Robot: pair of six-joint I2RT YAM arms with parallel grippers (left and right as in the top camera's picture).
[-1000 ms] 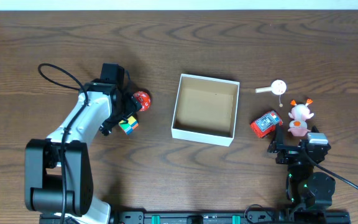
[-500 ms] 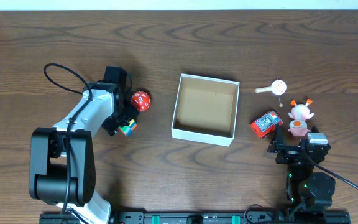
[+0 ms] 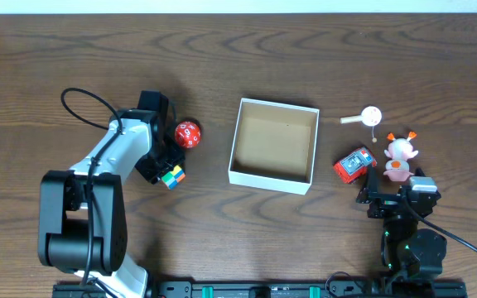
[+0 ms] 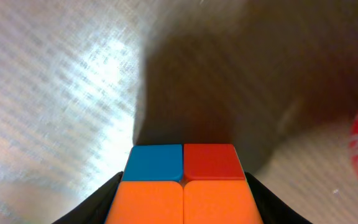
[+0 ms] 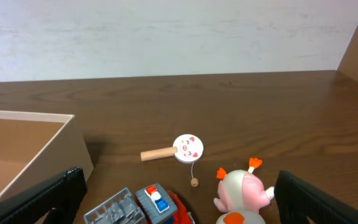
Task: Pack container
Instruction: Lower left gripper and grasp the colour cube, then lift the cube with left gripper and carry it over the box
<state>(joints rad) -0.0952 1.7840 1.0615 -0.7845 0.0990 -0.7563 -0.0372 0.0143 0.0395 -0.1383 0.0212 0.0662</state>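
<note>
The container (image 3: 267, 179) is a square, shallow box with white walls and a tan inside; it stands empty mid-table, and its corner shows at the left of the right wrist view (image 5: 27, 117). Left of it, my left gripper (image 3: 164, 171) is shut on a small multicoloured puzzle cube (image 3: 172, 175). In the left wrist view the cube (image 4: 183, 186) fills the gap, and the black fingers (image 4: 98, 202) press both its sides. A red numbered die (image 3: 188, 134) lies just beyond. My right gripper (image 3: 392, 190) stands open at the near right, with nothing in it.
Right of the container lie a red toy vehicle (image 3: 354, 164), a pink and white figure with orange feet (image 3: 399, 157) and a small white hand drum on a stick (image 3: 371, 115). A black cable (image 3: 77, 99) loops behind the left arm.
My left gripper has closed from wide open onto the puzzle cube and shifted slightly toward the table's near edge. The right arm has not moved.
</note>
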